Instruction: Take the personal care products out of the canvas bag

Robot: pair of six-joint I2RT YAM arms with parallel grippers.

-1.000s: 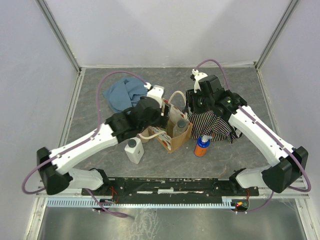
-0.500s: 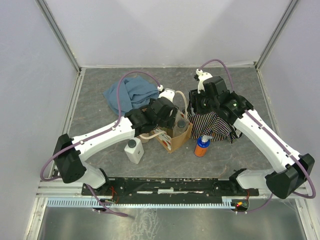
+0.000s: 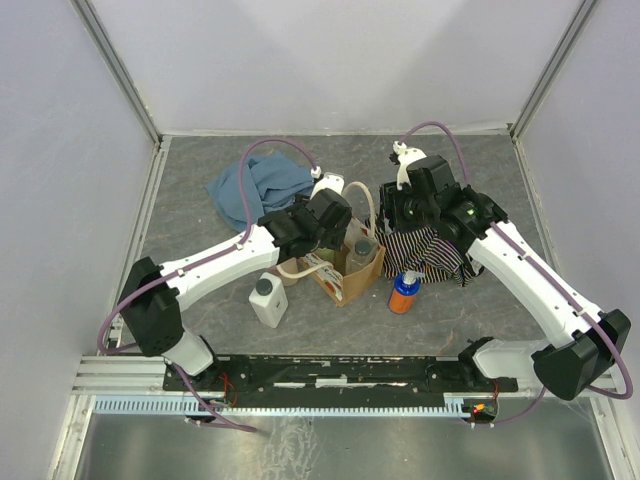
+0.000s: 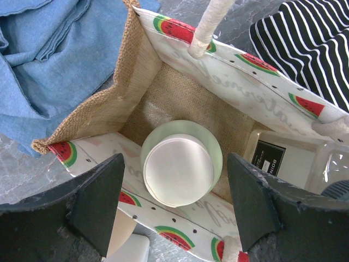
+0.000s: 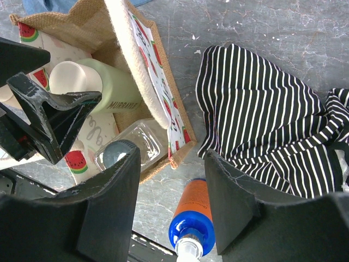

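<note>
The canvas bag (image 3: pixel 345 278) stands open mid-table, its inside (image 4: pixel 136 76) lined with a watermelon print. A pale green bottle with a cream cap (image 4: pixel 177 168) stands in it, beside a clear squarish bottle (image 4: pixel 292 164) with a grey cap (image 3: pixel 362 246). My left gripper (image 4: pixel 177 204) hovers open just over the bag's mouth (image 3: pixel 338 232), its fingers either side of the pale green bottle above its cap, touching nothing. A white squarish bottle (image 3: pixel 268 300) and the blue-and-orange bottle (image 3: pixel 404 292) stand on the table. My right gripper (image 5: pixel 172 202) hangs open and empty above the bag's right edge (image 3: pixel 400 215).
A blue cloth (image 3: pixel 255 185) lies behind the bag at the left. A black-and-white striped cloth (image 3: pixel 435 250) is bunched right of the bag, under the right arm. The bag's rope handle (image 5: pixel 131 65) arches over its mouth. Grey walls close in the table.
The left arm has swung right and forward, bringing its open gripper over the bag's mouth. The right arm has barely shifted. No bottle has moved.
</note>
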